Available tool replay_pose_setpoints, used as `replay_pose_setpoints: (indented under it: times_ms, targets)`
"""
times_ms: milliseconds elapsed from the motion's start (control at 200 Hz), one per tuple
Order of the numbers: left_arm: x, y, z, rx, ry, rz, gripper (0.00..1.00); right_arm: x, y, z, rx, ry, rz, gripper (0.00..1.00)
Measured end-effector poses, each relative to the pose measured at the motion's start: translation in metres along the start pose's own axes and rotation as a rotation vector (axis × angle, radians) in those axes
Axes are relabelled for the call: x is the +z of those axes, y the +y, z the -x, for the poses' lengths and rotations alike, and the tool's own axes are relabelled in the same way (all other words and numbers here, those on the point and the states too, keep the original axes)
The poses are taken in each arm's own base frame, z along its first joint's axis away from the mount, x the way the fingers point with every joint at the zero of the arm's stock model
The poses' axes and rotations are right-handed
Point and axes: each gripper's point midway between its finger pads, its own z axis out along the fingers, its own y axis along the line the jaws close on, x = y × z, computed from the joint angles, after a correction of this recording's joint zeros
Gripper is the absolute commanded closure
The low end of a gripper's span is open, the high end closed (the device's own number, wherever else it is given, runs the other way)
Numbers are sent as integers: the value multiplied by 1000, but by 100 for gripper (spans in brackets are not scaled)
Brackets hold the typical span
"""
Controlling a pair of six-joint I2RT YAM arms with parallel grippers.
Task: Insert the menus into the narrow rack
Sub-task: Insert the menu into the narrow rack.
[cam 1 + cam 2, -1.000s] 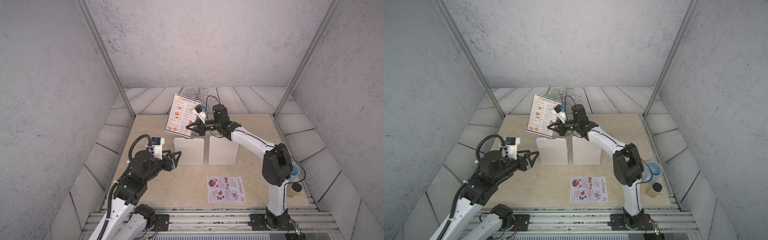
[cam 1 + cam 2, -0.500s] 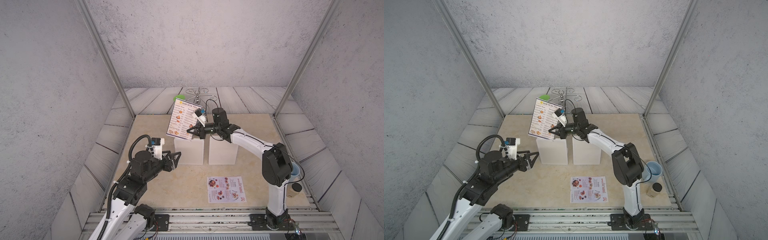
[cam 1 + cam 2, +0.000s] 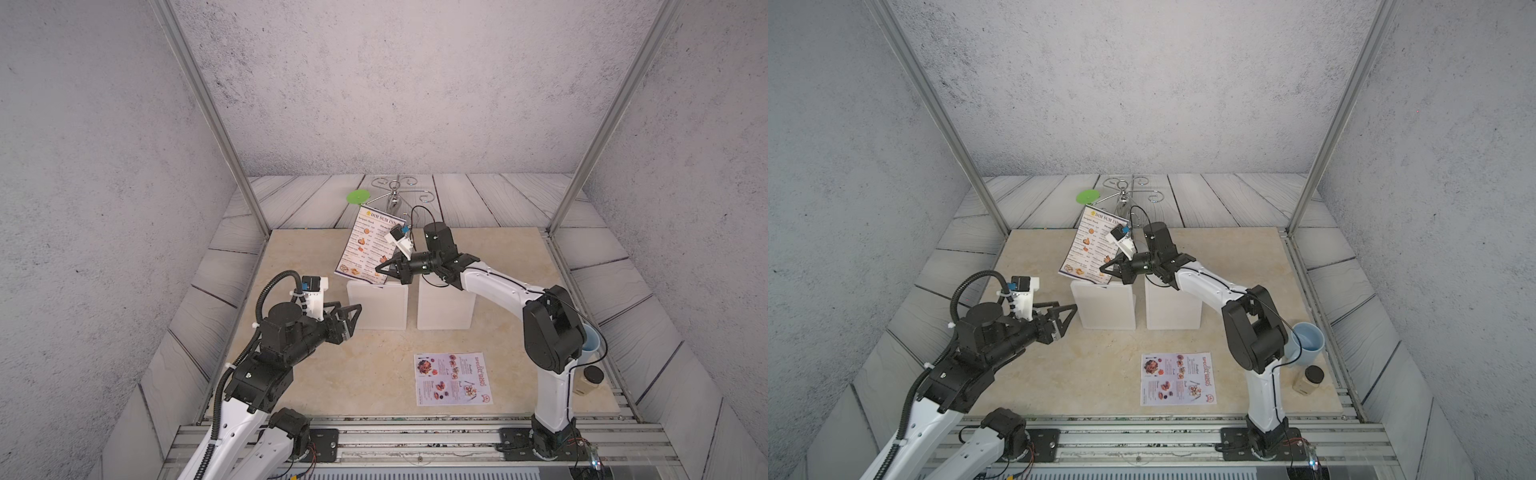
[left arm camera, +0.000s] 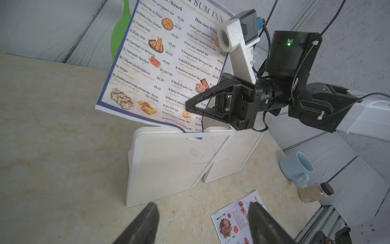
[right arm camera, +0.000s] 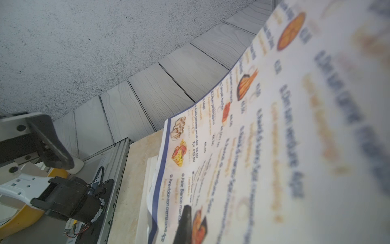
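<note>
The right jaws pinch the DIM SUM INN menu (image 3: 368, 245) at its 4 o'clock edge and hold it tilted over the left white rack (image 3: 377, 305). A second rack (image 3: 445, 305) stands just beside that one at 3 o'clock. Both top views leave the sheet's lowest corner unclear. The left wrist view shows that corner dipped just inside the rack's slot, with the rest of the lower edge above the rim. The right wrist view gives mostly blurred print (one dark fingertip (image 5: 183, 224) lies over it). The left jaws are spread and empty at 9 o'clock of the rack, apart from it. The SPECIAL MENU (image 3: 453, 378) lies flat on the tabletop (image 3: 311, 257) at 5 o'clock of the racks. The blue mug (image 3: 592, 345) is half hidden behind the right arm's elbow in a top view, while a top view shows the mug (image 3: 1306, 343) whole.
</note>
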Motion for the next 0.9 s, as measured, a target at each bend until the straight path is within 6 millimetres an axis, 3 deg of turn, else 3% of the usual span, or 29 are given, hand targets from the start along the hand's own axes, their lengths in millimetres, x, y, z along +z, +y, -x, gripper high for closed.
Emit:
replay_pose_setpoints:
  times_ms: [205,485,901]
  targets:
    - [0,0,0,0,0,0,29,-2,0,2,-16,-2,-11,100]
    - [2,1,-2,1,10,4,29,-11,12,19,-60,-26,-16,100]
    - [3,2,-2,1,14,5,29,-11,12,12,-58,-1,-18,100]
